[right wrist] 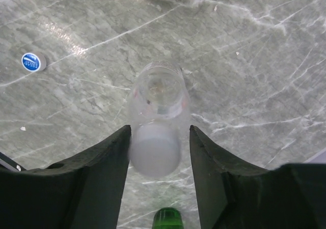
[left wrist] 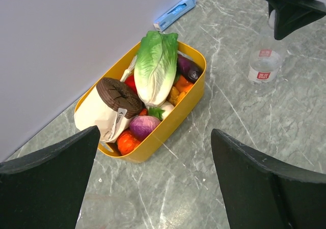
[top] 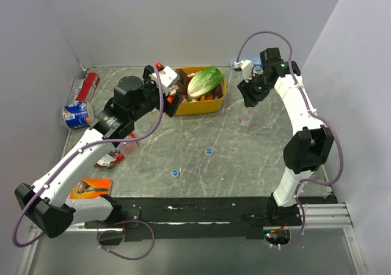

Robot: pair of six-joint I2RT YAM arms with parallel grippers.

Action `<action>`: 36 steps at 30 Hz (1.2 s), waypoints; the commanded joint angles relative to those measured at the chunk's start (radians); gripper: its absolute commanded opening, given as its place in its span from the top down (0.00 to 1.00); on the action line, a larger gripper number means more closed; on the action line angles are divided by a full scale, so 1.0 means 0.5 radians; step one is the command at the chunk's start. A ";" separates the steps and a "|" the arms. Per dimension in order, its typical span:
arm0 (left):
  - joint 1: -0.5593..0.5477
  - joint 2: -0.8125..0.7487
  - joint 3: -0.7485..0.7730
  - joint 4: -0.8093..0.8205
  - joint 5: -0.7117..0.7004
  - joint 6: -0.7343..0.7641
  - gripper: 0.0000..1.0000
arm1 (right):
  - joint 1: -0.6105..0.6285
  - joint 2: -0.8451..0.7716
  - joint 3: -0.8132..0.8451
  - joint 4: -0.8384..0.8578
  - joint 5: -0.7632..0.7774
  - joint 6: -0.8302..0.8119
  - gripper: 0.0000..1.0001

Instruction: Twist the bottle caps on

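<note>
Covering most of the top view, a grey marbled table (top: 244,165) is enclosed at the back and both sides by plain pale walls (top: 183,18). The left arm (top: 79,156) is stretched diagonally from the near left corner toward the far middle. Its wrist is brought up beside the left end of a yellow tub (top: 201,109), which is filled with toy vegetables and set against the back wall. The left gripper (left wrist: 155,132) is held above the table just short of the tub, its fingers spread wide with nothing between them.

The right arm (top: 299,104) is raised along the right side and bent inward at the far end. The right gripper (right wrist: 160,132) is pointed down at the table to the right of the tub. A clear bottle (right wrist: 158,89) is seen straight beyond its fingers, its neck topped by a blurred whitish round cap between them. Whether the fingers are pressed on it cannot be told.

Two blue bottle caps (top: 209,151) are laid flat on open table nearer the arm bases, well apart from the bottle.
</note>
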 commanded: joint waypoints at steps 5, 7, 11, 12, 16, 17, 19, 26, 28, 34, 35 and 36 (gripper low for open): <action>0.018 -0.013 -0.010 0.060 0.039 -0.009 0.04 | -0.001 0.041 0.037 0.084 0.022 0.032 0.38; 0.018 -0.013 -0.007 0.054 0.036 -0.009 0.04 | -0.001 0.044 0.049 0.093 0.022 0.035 0.36; 0.022 -0.016 -0.007 0.038 0.033 -0.003 0.04 | 0.002 0.041 0.119 0.078 -0.021 0.026 0.13; 0.025 -0.016 -0.004 0.035 0.026 0.000 0.04 | 0.002 0.035 0.138 0.069 -0.028 0.026 0.10; 0.025 -0.050 0.000 -0.041 0.005 0.052 0.04 | -0.001 -0.029 0.215 0.029 -0.061 0.004 0.00; 0.031 -0.059 0.003 -0.063 -0.001 0.059 0.04 | 0.002 -0.051 0.276 0.008 -0.073 0.004 0.00; 0.049 -0.086 0.015 -0.093 -0.023 0.056 0.04 | 0.011 -0.079 0.343 -0.054 -0.141 0.007 0.00; 0.515 -0.243 0.006 -0.091 -0.302 -0.193 0.04 | 0.237 -0.486 0.137 0.387 -0.693 0.173 0.00; 0.693 -0.243 -0.013 -0.032 -0.363 -0.169 0.04 | 0.467 -0.554 0.016 0.595 -0.825 0.225 0.00; 1.076 0.176 0.504 -0.255 -0.130 -0.018 0.04 | 1.025 -0.508 -0.040 0.826 -0.988 0.265 0.00; 1.183 0.284 0.673 -0.372 -0.106 -0.060 0.04 | 1.081 -0.487 -0.040 0.824 -1.018 0.250 0.00; 1.215 0.528 1.088 -0.552 -0.069 -0.125 0.04 | 1.124 -0.481 -0.049 0.821 -1.015 0.219 0.00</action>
